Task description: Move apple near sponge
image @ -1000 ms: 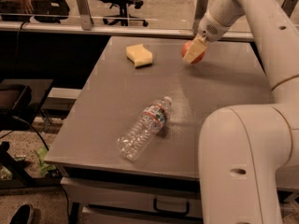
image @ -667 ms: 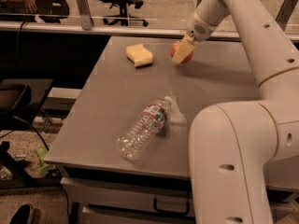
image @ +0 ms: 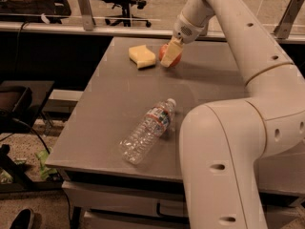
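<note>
The red apple point(image: 172, 55) sits low over the grey table point(image: 109, 109) at its far side, held between the pale yellow fingers point(image: 170, 53) of my gripper point(image: 170, 55). The gripper is shut on the apple and comes down from my arm at the upper right. The pale yellow sponge point(image: 142, 56) lies on the table just left of the apple, a small gap between them. Whether the apple rests on the table I cannot tell.
A clear plastic water bottle point(image: 147, 130) with a red label lies on its side near the table's front. My arm's large white body point(image: 224, 161) fills the right foreground. Office chairs point(image: 128, 4) and a rail stand behind the table.
My gripper has carried the apple leftward along the far side of the table, from well right of the sponge to right beside it.
</note>
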Robot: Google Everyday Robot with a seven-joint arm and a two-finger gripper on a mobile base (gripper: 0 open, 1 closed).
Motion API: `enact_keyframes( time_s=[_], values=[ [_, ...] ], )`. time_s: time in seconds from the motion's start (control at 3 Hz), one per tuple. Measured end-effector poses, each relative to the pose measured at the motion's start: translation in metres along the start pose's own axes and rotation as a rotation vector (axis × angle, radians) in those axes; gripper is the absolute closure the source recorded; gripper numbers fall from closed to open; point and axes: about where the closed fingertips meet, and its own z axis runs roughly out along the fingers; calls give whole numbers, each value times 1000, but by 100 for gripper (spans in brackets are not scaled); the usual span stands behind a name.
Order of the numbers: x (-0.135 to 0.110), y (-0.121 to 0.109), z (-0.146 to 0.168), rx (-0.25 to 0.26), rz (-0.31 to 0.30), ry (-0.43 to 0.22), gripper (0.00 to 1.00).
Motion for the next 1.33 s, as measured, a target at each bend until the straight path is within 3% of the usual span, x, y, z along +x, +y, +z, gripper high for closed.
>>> enact_keyframes(
  time_s=[0.33, 0.67, 1.33],
  values=[
    [-12, 4, 10, -10, -22, -4, 100],
    [-14, 2, 14, 1, -28, 8, 85],
    [-1, -4, 18, 18, -26, 28, 38]
  ],
)
